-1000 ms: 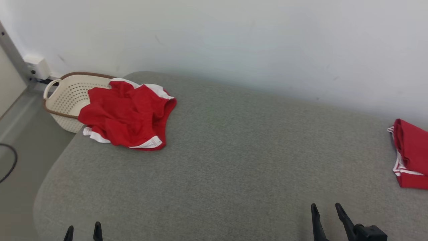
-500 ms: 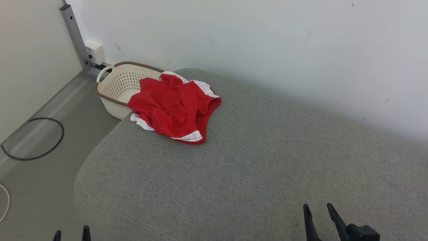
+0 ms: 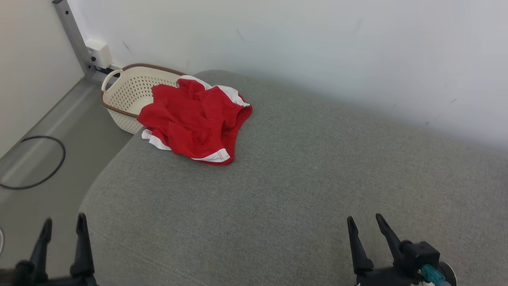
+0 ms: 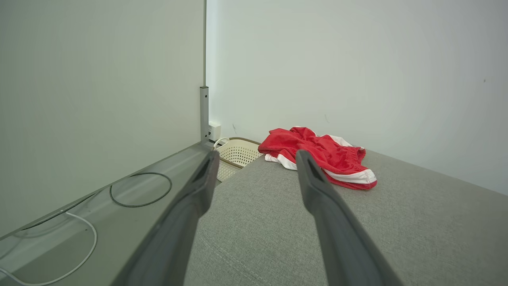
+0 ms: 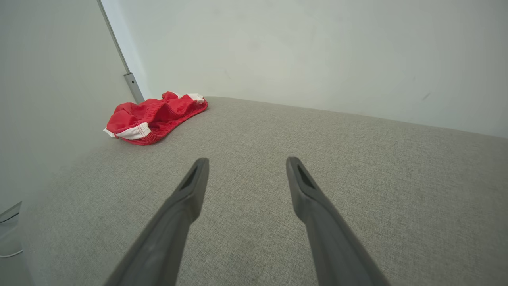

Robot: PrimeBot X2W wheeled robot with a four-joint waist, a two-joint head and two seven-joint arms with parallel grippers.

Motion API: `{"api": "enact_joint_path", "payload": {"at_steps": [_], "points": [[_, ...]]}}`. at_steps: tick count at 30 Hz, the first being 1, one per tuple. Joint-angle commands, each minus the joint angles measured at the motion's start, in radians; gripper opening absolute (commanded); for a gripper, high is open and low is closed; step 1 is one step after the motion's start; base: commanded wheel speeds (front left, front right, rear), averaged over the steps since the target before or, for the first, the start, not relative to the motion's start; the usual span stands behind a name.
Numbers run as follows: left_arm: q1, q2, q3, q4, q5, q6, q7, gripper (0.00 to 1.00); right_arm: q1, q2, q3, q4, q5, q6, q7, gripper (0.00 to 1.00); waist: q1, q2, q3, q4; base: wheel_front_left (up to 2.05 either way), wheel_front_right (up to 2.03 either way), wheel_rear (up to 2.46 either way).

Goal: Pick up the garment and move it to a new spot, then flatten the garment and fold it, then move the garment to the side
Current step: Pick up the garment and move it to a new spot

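The garment [image 3: 192,121], a red piece with white trim, lies crumpled at the far left corner of the grey cushioned surface [image 3: 301,178], partly draped over a basket's rim. It also appears ahead in the left wrist view [image 4: 321,157] and far left in the right wrist view [image 5: 152,115]. My left gripper [image 3: 64,226] hangs open at the lower left, over the floor beside the cushion's edge. Open too, my right gripper [image 3: 364,222] hovers over the cushion's near right part. Both are far from the garment and hold nothing.
A cream perforated basket [image 3: 127,97] with a brown rim stands on the floor at the cushion's far left corner. A black cable loop [image 3: 37,161] lies on the floor to the left. A pale wall [image 3: 317,47] runs behind the cushion.
The camera has turned left, so the whole picture shifted right; a second red item at the right edge left the picture. Both grippers now reach higher into the picture.
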Motion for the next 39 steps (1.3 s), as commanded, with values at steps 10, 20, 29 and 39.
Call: {"api": "enact_joint_path", "payload": {"at_steps": [10, 20, 29, 39], "points": [[-0.379, 0.132, 0.034, 0.149, -0.095, -0.068, 0.066, 1.0, -0.158, -0.001, 0.072, -0.047, -0.016, 0.0, -0.001, 1.0, 0.0, -0.0001, 0.209, -0.205, 0.0, 0.0, 0.0], [-0.629, 0.28, 0.036, 0.394, -0.165, -0.108, 0.135, 1.0, -0.252, 0.0, 0.106, -0.066, -0.012, 0.0, -0.017, 1.0, 0.0, -0.0001, 0.332, -0.377, 0.0, 0.0, 0.0], [-0.772, 0.363, -0.017, 0.652, -0.193, -0.119, 0.198, 1.0, -0.282, 0.0, 0.123, -0.075, 0.01, 0.0, -0.028, 1.0, 0.0, -0.0001, 0.391, -0.47, 0.0, 0.0, 0.0], [-0.848, 0.399, -0.126, 0.856, -0.279, -0.121, 0.328, 1.0, -0.285, 0.0, 0.118, -0.078, 0.011, 0.0, -0.032, 1.0, 0.0, -0.0001, 0.414, -0.515, 0.0, 0.0, 0.0]]}}
